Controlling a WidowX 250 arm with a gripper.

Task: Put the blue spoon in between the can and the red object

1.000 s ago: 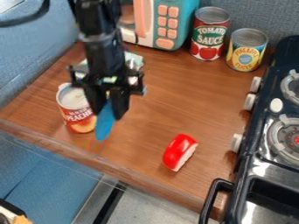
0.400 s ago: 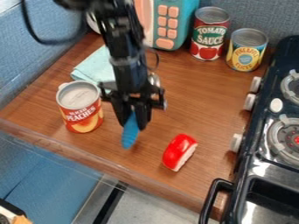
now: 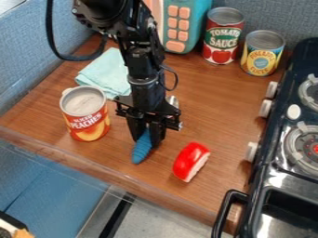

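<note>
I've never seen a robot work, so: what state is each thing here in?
Blue spoon: gripped, pointing down
Tool: closed on the spoon
Peach can: upright
Red object: lying loose
Tomato can: upright
Pineapple can: upright
Cloth: rumpled
Front burner: unlit

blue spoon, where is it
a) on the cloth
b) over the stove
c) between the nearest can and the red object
c: the gripper holds the blue spoon with the nearest can on one side and the red object on the other.

two cans (image 3: 222,41) stand between a stove (image 3: 276,174) and probably a microwave (image 3: 190,35).
</note>
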